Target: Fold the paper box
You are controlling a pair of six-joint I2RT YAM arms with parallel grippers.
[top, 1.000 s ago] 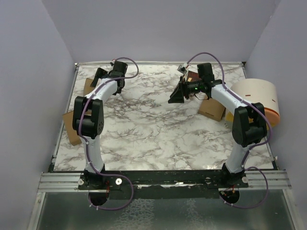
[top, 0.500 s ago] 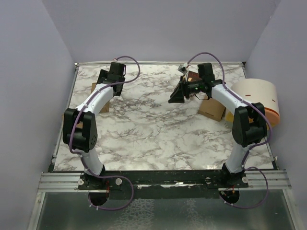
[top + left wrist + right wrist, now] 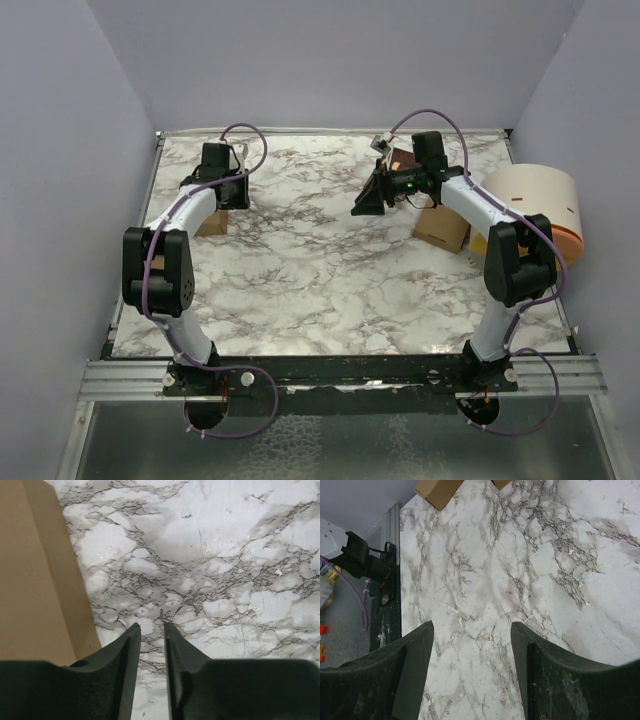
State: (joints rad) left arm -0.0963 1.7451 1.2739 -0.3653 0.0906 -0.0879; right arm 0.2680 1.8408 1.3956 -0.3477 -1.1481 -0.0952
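The paper box (image 3: 211, 222) is flat tan cardboard at the table's far left, mostly covered by my left arm. In the left wrist view it fills the left side (image 3: 35, 580) with a straight edge running down toward my fingers. My left gripper (image 3: 231, 193) hovers just right of that edge; its jaws (image 3: 152, 625) stand a narrow gap apart, with only marble between them. My right gripper (image 3: 364, 203) hangs above the marble at the far middle-right. It is partly open (image 3: 471, 623) and holds nothing.
Another tan cardboard piece (image 3: 441, 228) lies under my right arm, a dark reddish booklet (image 3: 403, 158) behind it. A round white drum with an orange band (image 3: 535, 200) stands at the right edge. Walls close in the back and both sides.
My left arm swung left and toward the near side, bringing its gripper beside the cardboard, and its jaws narrowed from wide open to a slim gap. The right arm has not moved.
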